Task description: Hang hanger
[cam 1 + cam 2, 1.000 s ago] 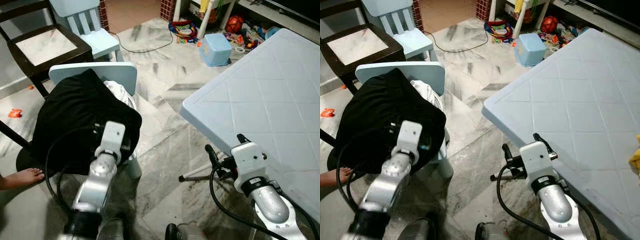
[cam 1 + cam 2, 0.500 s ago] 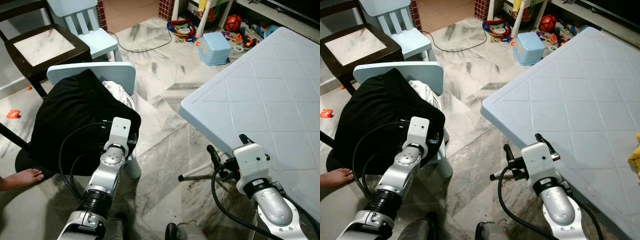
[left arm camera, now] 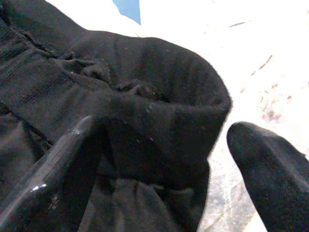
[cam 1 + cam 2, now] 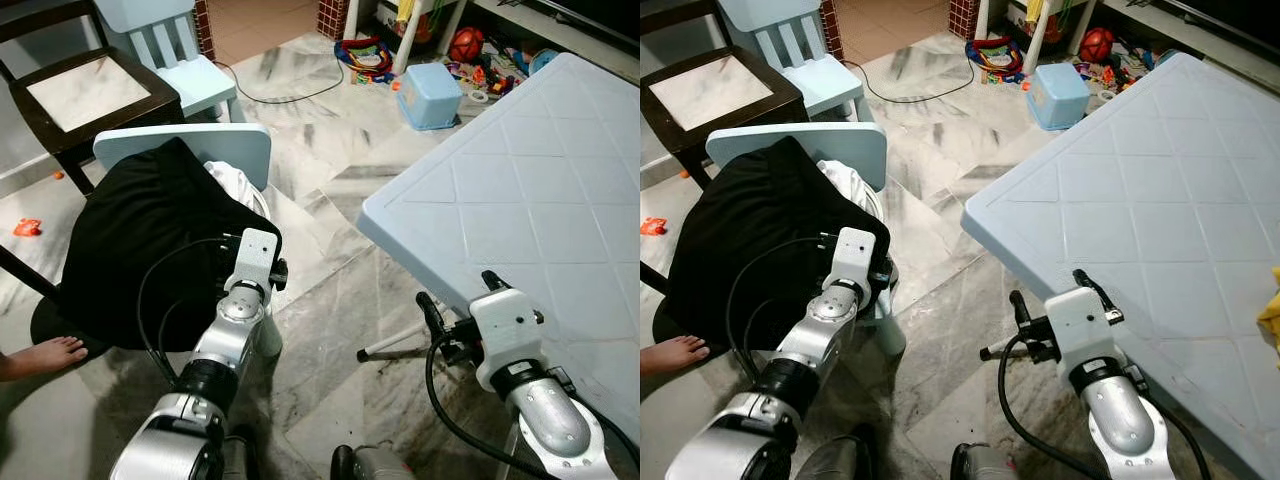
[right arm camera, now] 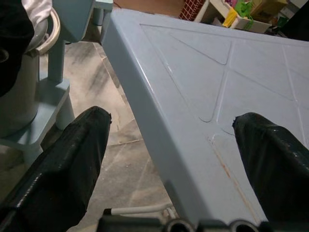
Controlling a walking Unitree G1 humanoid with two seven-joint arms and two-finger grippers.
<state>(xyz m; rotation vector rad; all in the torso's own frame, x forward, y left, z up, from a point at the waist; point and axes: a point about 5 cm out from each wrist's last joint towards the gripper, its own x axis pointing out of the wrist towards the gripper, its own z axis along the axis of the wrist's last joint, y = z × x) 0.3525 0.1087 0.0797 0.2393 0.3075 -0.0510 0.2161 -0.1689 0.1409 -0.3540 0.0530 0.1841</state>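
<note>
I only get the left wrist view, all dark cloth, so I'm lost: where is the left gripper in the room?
Observer: The left gripper is at the right edge of a black garment draped over a small light blue chair.
Operator: Is anything else on that chair?
Observer: Yes, some white fabric shows from under the garment, near the chair's backrest.
Operator: What is the right arm doing?
Observer: The right gripper hangs with open jaws beside the corner of a light blue plastic table, holding nothing.
Operator: Anyone nearby?
Observer: A person's bare foot rests on the floor to the robot's left of the chair.
</note>
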